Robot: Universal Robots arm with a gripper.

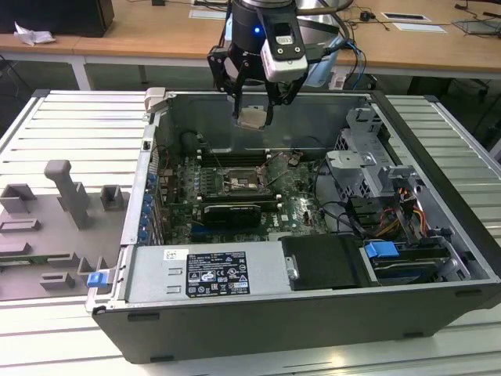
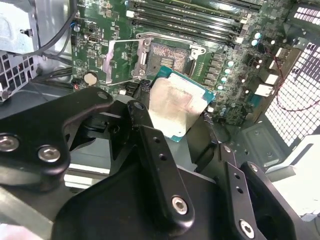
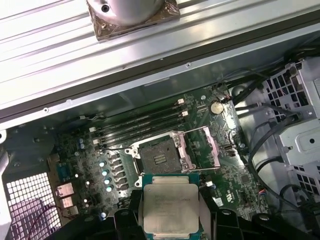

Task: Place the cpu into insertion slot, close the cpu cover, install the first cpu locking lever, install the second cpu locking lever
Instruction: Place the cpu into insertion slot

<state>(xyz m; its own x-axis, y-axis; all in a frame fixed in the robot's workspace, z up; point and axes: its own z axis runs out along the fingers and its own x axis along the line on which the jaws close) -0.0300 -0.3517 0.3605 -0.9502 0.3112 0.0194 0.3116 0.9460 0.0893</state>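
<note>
My gripper [image 1: 253, 116] hangs above the open computer case, shut on the cpu [image 1: 254, 118], a flat square chip with a pale metal top. In both wrist views the cpu [image 2: 175, 105] [image 3: 170, 207] sits between the black fingers [image 2: 145, 130], held by two opposite edges. Below it on the green motherboard lies the insertion slot [image 3: 159, 156] [image 2: 169, 56] [image 1: 237, 182], square and bare, with its fine-pinned centre showing. The cpu cover [image 3: 202, 146] [image 2: 120, 61] is swung open and lies beside the slot. The chip is well above the board and apart from the slot.
Long black memory slots [image 3: 140, 122] run beside the socket. A long black card [image 1: 231, 212] lies in front of it, a grey drive cage [image 1: 364, 168] and cables at the exterior view's right. Case walls [image 1: 258, 106] surround the board. A grey fixture [image 1: 70, 196] stands outside, left.
</note>
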